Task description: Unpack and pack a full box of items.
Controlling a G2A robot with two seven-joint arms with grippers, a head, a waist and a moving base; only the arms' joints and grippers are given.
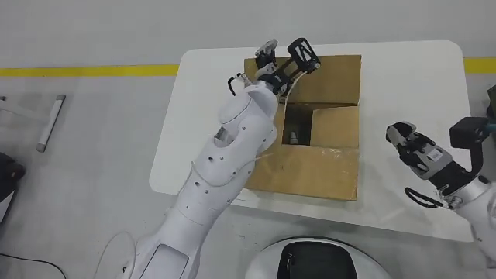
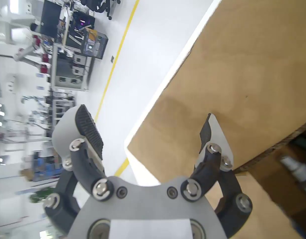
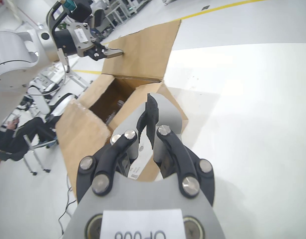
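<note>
An open cardboard box (image 1: 310, 172) sits on the white table (image 1: 403, 85) with its far and near flaps spread out. My left gripper (image 1: 264, 54) is at the left corner of the far flap (image 1: 325, 77). It is open (image 2: 145, 115), with one finger (image 2: 210, 135) on the flap's inner face (image 2: 242, 63) and the other finger (image 2: 89, 128) beyond the flap's side edge. Dark items (image 2: 292, 165) lie deep inside the box (image 3: 110, 100) and are hard to make out. My right gripper (image 1: 401, 135) hovers over bare table right of the box, shut (image 3: 149, 115) on nothing.
The box's right flap (image 1: 337, 124) is folded inward over the right part of the box top. Bare tabletop (image 3: 242, 100) stretches right of the box. The table's far edge (image 1: 310, 49) runs just behind the far flap. A yellow floor line (image 1: 85, 70) lies beyond.
</note>
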